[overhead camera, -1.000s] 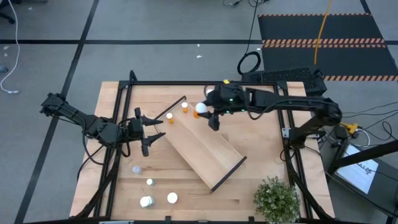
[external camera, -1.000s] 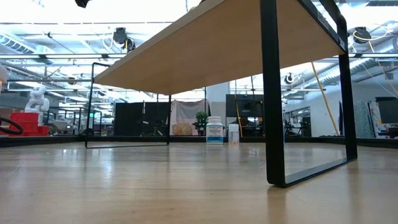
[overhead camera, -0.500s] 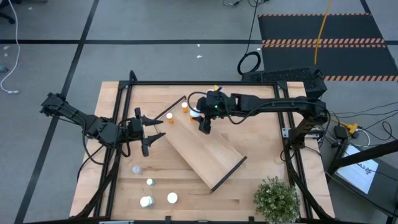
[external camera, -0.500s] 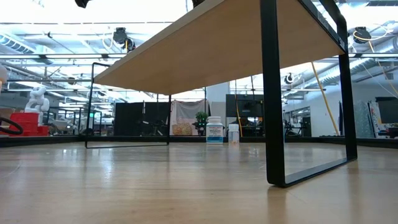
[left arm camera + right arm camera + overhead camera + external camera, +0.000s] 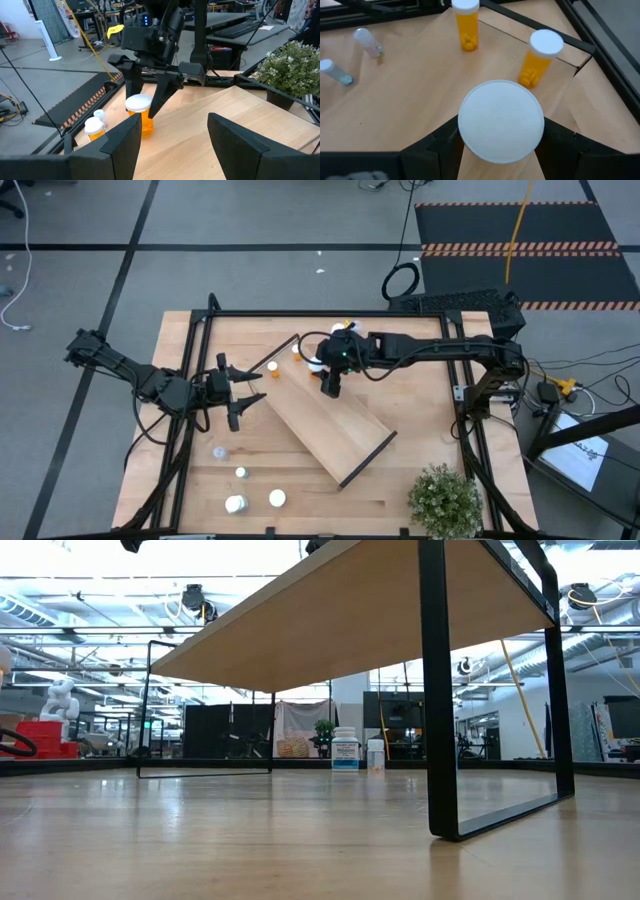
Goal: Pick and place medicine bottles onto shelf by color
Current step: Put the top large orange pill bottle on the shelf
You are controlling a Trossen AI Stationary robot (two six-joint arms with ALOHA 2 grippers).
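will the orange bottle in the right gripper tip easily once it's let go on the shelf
Probably somewhat. The orange bottle stands taller than wide under a broad white cap, so a nudge from the right gripper could topple it. On its side it would likely roll along the smooth shelf. It looks light.

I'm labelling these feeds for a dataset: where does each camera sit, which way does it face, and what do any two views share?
High view: overhead, looking straight down on the long light-wood shelf board; both dark arms show.
Low view: at tabletop height, looking level under the shelf board into the room; no arm shows.
Left wrist view: on the left arm, facing the right gripper; its own dark fingers show.
Right wrist view: on the right arm, looking down past the left and right fingers.
Shared: both wrist views show the white-capped orange pill bottle the right gripper holds.
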